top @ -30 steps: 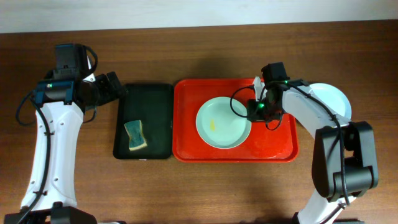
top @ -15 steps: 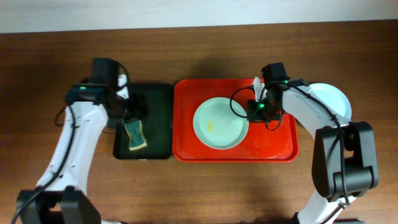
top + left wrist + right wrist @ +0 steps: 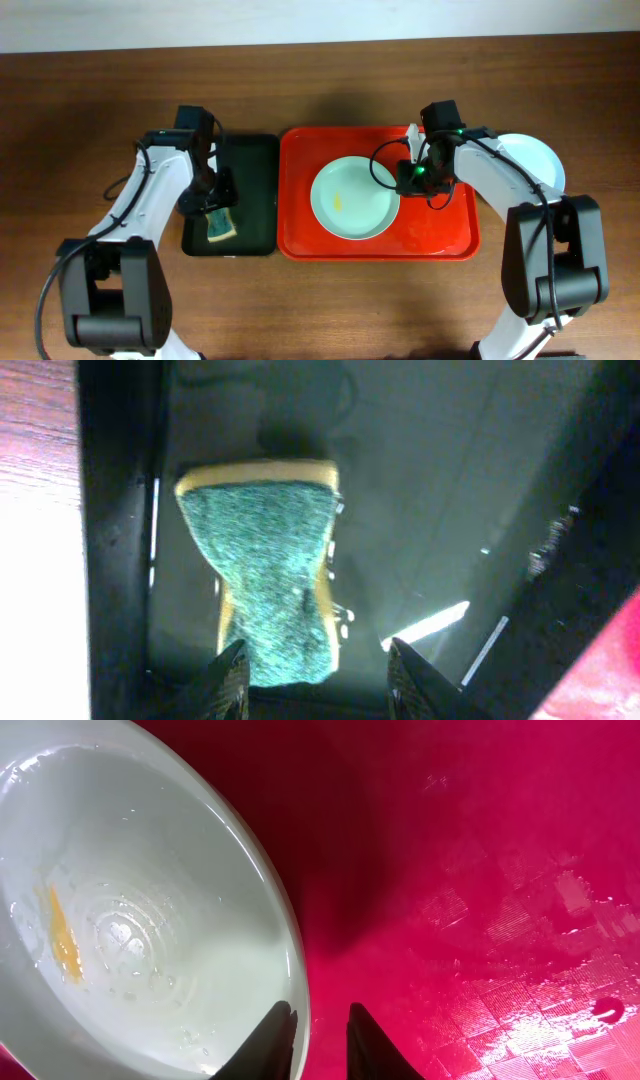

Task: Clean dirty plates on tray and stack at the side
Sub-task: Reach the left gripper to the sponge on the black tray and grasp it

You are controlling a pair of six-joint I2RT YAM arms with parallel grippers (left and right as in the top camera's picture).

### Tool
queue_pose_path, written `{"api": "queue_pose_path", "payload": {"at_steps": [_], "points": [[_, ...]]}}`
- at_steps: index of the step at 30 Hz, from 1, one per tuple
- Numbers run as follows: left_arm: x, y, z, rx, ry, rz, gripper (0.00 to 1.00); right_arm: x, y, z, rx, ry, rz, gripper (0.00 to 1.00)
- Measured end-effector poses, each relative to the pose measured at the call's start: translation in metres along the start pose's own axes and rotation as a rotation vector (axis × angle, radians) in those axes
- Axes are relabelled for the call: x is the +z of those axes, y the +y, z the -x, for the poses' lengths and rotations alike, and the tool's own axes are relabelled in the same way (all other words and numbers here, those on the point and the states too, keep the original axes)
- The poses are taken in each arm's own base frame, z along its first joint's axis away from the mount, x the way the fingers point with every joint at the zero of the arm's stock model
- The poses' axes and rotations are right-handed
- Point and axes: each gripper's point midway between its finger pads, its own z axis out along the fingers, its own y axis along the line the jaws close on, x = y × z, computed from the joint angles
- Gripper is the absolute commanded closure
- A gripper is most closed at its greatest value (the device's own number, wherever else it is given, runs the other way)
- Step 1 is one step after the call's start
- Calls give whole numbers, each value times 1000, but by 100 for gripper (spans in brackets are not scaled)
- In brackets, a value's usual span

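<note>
A pale mint plate (image 3: 350, 198) with a yellow smear (image 3: 65, 940) lies on the red tray (image 3: 440, 240). My right gripper (image 3: 405, 178) stands at its right rim. In the right wrist view the gripper (image 3: 318, 1020) straddles that rim (image 3: 290, 950) with one finger inside the plate and one over the tray, jaws narrowly apart, red showing between rim and outer finger. My left gripper (image 3: 213, 200) is low over the black tray (image 3: 255, 165). In the left wrist view it (image 3: 318, 680) is open around the near end of the green-and-yellow sponge (image 3: 270, 570).
A second pale plate (image 3: 535, 160) rests on the bare wooden table right of the red tray, partly under my right arm. The black tray (image 3: 430, 480) lies directly left of the red one and holds only the sponge (image 3: 218, 225).
My left arm swung from the table's far left over the black tray and came down at the sponge, jaws narrowing. The mint plate slid slightly left. The right arm stayed put.
</note>
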Motion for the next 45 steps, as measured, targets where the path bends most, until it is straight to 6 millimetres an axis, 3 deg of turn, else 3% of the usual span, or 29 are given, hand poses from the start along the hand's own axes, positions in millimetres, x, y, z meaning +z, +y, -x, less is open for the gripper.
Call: {"api": "queue_pose_path", "payload": {"at_steps": [8, 11, 16, 28, 45], "points": [[7, 8, 1, -51, 6, 49, 61, 0, 0, 0, 0, 0, 0, 79], [6, 9, 2, -61, 2, 56, 64, 0, 0, 0, -1, 0, 0, 72], [8, 11, 4, -76, -10, 63, 68, 0, 1, 0, 0, 0, 3, 70], [37, 18, -10, -57, 0, 78, 65, 0, 1, 1, -1, -3, 3, 70], [38, 15, -2, -42, -12, 7, 63, 0, 1, 1, -1, -3, 3, 70]]}}
